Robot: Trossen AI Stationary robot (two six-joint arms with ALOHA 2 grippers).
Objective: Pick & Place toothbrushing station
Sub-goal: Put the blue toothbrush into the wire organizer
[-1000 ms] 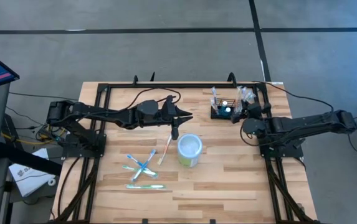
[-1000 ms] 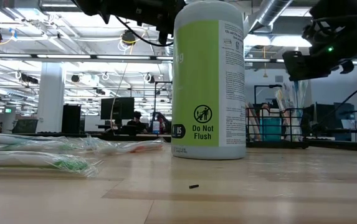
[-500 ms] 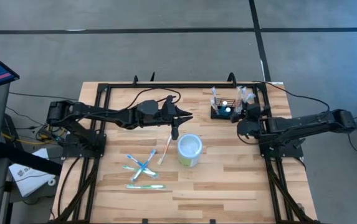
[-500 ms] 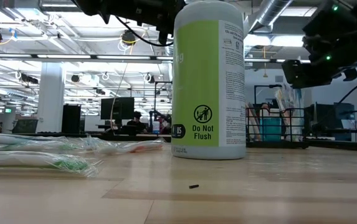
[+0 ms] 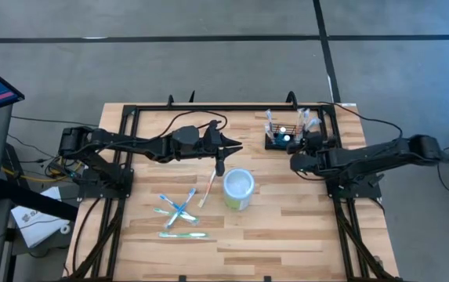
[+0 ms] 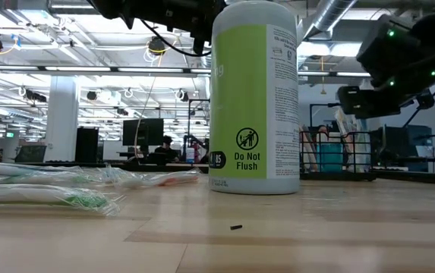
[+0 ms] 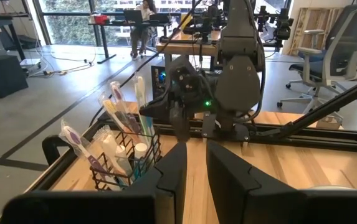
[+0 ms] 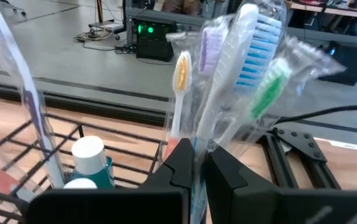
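The black wire-mesh basket (image 5: 281, 140) stands on the table at the far right and holds several wrapped toothbrushes and a small tube; it also shows in the left wrist view (image 7: 123, 155). My right gripper (image 5: 293, 153) (image 8: 197, 163) is just right of the basket, its fingers almost shut around a wrapped toothbrush (image 8: 228, 81) that stands at the basket's end. My left gripper (image 5: 238, 147) (image 7: 197, 167) hovers mid-table, pointing at the basket, slightly open and empty. My right gripper has the lower handle (image 8: 197, 146) of the wrapped white toothbrush between its two fingers, which come in about level from the table's right. The toothbrush stands upright, its head above the fingers. The fingers hide its lower end, and I cannot tell whether they also touch the basket.
A white-and-pale-green round container (image 5: 238, 190) stands mid-table and fills the middle of the low view (image 6: 253, 98). Several wrapped toothbrushes (image 5: 181, 213) lie on the table to its left. A black frame (image 5: 208, 110) runs along the table's far and side edges.
My right gripper has moved a little toward the table's left edge, closer alongside the basket, and has tipped slightly. The basket has stayed where it was.
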